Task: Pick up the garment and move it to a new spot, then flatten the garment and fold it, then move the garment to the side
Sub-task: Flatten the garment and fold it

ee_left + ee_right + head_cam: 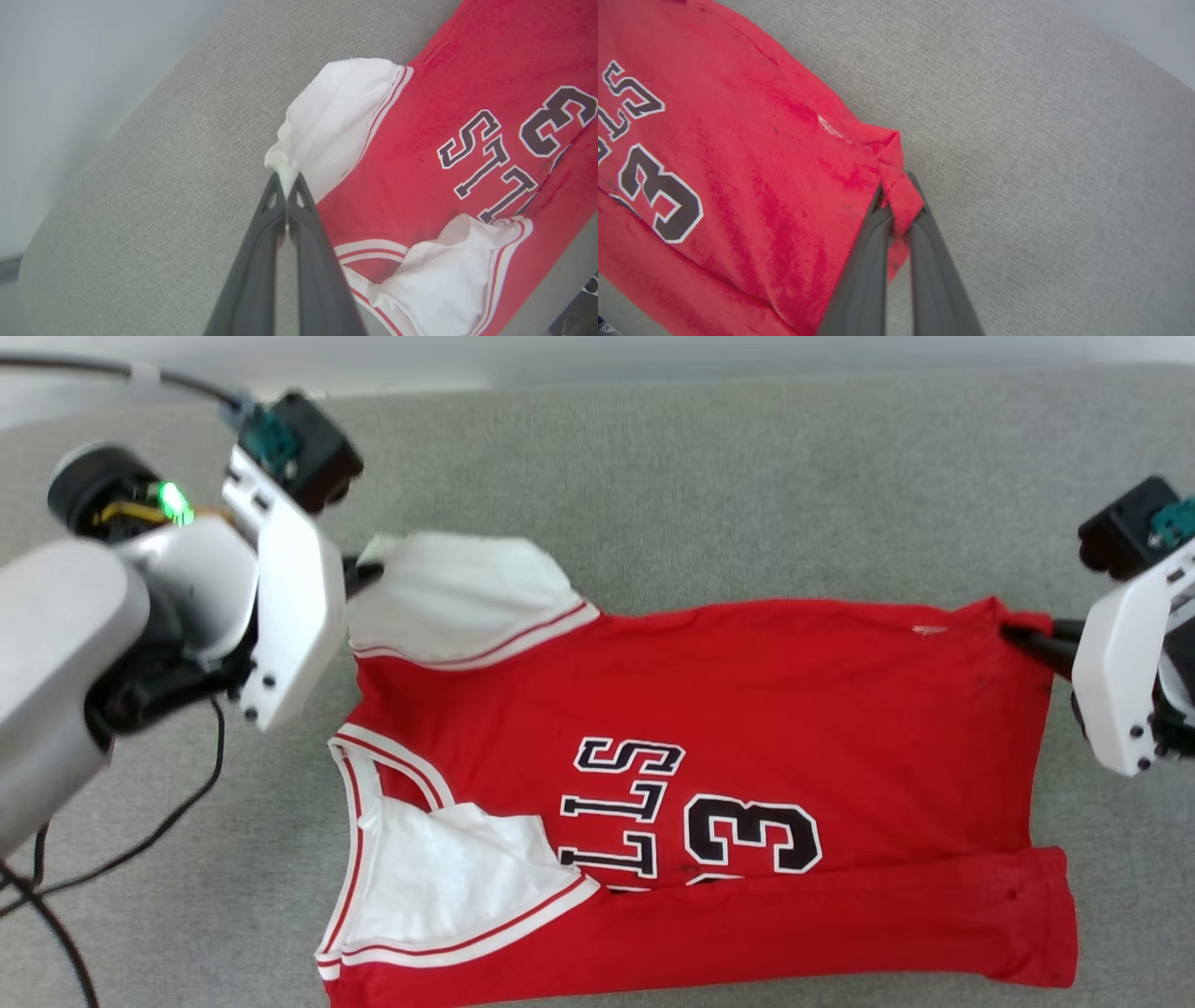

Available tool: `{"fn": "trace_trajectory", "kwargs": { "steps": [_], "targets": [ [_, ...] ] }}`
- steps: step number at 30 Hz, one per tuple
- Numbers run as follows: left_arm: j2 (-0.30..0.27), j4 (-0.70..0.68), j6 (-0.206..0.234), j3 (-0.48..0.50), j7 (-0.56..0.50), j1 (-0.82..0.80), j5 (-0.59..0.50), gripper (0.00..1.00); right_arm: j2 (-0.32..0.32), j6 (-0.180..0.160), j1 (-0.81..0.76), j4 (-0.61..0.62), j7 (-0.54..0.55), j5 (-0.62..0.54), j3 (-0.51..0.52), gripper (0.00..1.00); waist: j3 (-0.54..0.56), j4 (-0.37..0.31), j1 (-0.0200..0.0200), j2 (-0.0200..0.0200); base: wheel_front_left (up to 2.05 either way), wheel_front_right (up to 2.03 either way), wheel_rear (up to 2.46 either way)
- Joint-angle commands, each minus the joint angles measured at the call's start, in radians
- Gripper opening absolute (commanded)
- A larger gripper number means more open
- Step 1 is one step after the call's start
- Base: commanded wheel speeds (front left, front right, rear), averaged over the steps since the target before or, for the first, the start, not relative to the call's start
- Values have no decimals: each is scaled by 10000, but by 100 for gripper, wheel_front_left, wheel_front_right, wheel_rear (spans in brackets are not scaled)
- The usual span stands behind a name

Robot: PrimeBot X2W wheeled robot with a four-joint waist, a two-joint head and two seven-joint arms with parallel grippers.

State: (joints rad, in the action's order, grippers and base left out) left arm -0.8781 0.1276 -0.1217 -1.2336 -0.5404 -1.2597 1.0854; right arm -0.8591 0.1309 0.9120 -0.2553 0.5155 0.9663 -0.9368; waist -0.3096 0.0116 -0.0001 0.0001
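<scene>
Head view, left hand [362,571] pinching garment [794,691] sleeve, right hand [1025,639] pinching hem

**letters and a number on the red garment**

the front of the garment [747,691] carries black lettering [621,807] with a white outline, lying sideways in the head view. the letters "lls" can be read, and the rest of the word is hidden under a fold of the cloth. beside it stands a large number 3 [752,835] in the same black and white. the right wrist view shows "ls" and the 3. a small white mark [929,630] near the hem is too small to read.
</scene>
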Motion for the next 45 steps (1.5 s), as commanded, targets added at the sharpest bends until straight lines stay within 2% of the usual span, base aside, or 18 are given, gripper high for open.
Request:
{"fn": "trace_trajectory", "kwargs": {
  "steps": [1, 11, 16, 20, 23, 30, 31, 32, 33, 34, 35, 41, 42, 45],
  "targets": [
    [-294, -359, 151, -83, 90, 477, 25, 0, -98, -4, -353, 154, -264, 103, -35, 0, 479, 24, 1, -1, 0, 0, 0],
    [-1519, -2170, 914, -358, 369, 2984, 279, 0, -491, -4, -2102, 650, -887, 188, -320, 0, 1431, 15, 1, -1, 0, 0, 0],
    [-1821, -2705, 1338, -410, 615, 4450, 423, 0, -684, -4, -3128, 813, -1067, 340, -280, 0, 1613, 23, 1, -1, 0, 0, 0],
    [-1793, -2775, 1559, -434, 725, 5417, 385, 0, -681, -4, -3756, 773, -996, 244, -301, 0, 1555, 21, 1, -1, 0, 0, 0],
    [-1531, -2596, 1636, -447, 823, 6012, 439, 0, -480, -4, -4176, 594, -912, 178, -358, 0, 1477, 27, 1, -1, 0, 0, 0],
    [-943, -1790, 1504, -398, 1063, 6549, 284, 0, -79, -4, -4641, 93, -1016, 3, -328, 0, 1343, 22, 1, -1, 0, 0, 0],
    [-885, -1692, 1530, -355, 1193, 6516, 231, 29, -18, -5, -4690, 8, -1111, 2, -251, 0, 1350, 26, 1, -1, 0, 0, 0],
    [-841, -1614, 1567, -295, 1372, 6448, 116, 100, 26, -5, -4706, -25, -1197, -24, -183, 85, 1370, 28, 1, -1, 0, 0, 0],
    [-811, -1582, 1601, -235, 1561, 6415, 75, 100, 44, -5, -4689, 22, -1280, -45, -98, 100, 1401, 21, 1, -1, 0, 0, 0],
    [-827, -1595, 1754, -44, 1994, 6464, 32, 100, 23, -5, -4635, 175, -1523, -49, 149, 100, 1480, -18, 1, -1, 0, 0, 0],
    [-827, -1595, 1754, -44, 1994, 6464, 32, 100, 23, -5, -4635, 175, -1523, -49, 149, 100, 1480, -18, 1, -1, 0, 0, 0],
    [-799, -1878, 2887, 896, 4285, 6857, -209, 100, -267, -6, -4930, 961, -2363, 28, 1417, 100, 1711, -53, 1, -1, 0, 0, 0],
    [-799, -1878, 2887, 896, 4285, 6857, -209, 100, -267, -6, -4930, 961, -2363, 28, 1417, 100, 1711, -53, 1, -1, 0, 0, 0],
    [-705, -1791, 3642, 1282, 5457, 7029, -569, 100, -248, -6, -5155, 1125, -2770, 90, 2259, 100, 1729, -52, 1, -1, 0, 0, 0]
  ]
}}
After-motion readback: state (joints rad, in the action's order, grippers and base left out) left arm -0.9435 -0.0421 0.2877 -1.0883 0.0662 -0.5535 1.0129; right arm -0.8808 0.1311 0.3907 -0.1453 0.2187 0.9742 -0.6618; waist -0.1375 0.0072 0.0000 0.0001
